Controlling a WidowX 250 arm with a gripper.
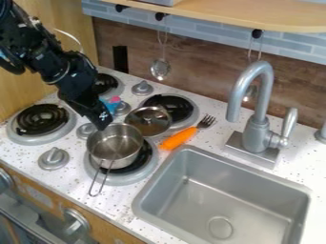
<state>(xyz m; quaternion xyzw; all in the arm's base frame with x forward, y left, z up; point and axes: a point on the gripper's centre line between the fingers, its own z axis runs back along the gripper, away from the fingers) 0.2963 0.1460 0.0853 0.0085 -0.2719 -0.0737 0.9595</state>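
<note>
See hand (101, 125) at rim of saucepan (116, 144) — can't tell if clenched or released. Tight toward sink (141, 206) edge — with lid (146, 125), fork (179, 137) close by.

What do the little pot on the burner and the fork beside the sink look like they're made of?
The pot: probably shiny stainless steel, judging by its silvery inner reflections. The fork: its orange handle looks like smooth plastic, its tines grey and metallic, though possibly coated plastic.
</note>
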